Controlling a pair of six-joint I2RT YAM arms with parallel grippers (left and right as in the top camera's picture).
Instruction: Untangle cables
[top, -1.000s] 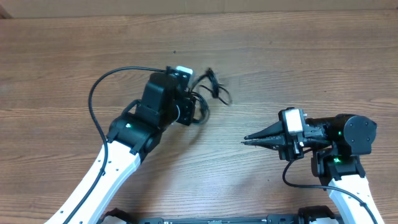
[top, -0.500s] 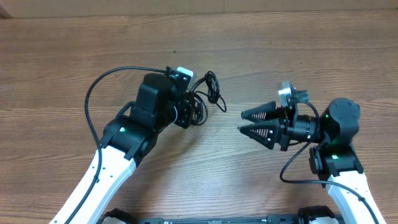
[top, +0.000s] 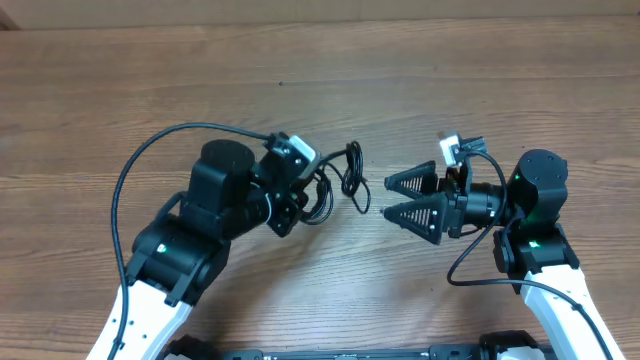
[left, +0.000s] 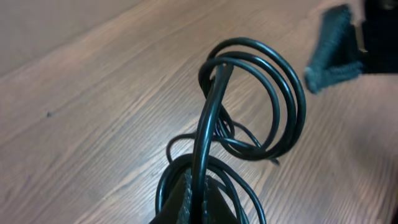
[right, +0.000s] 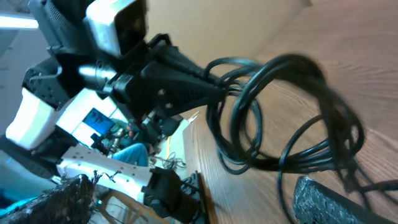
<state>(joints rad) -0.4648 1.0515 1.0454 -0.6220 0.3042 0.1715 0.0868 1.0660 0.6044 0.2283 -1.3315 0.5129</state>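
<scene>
The left gripper (left: 191, 204) is clamped on the cables (left: 264, 106), whose black loops are bunched just beyond its tips, seemingly lifted off the wooden table (top: 420, 80). The right gripper (top: 388, 197) is spread wide with nothing in it, pointed at the loops from close by.

Cables (top: 345, 178): glossy black. Surface (top: 100, 90): mid-brown wood grain w/ darker streaks. Right gripper (top: 387, 197): black, jaws dark w/ rough texture. Left arm (top: 205, 215) & right arm (top: 545, 195): black upper housings, white lower links. Green lights (top: 533, 243) on right arm.
</scene>
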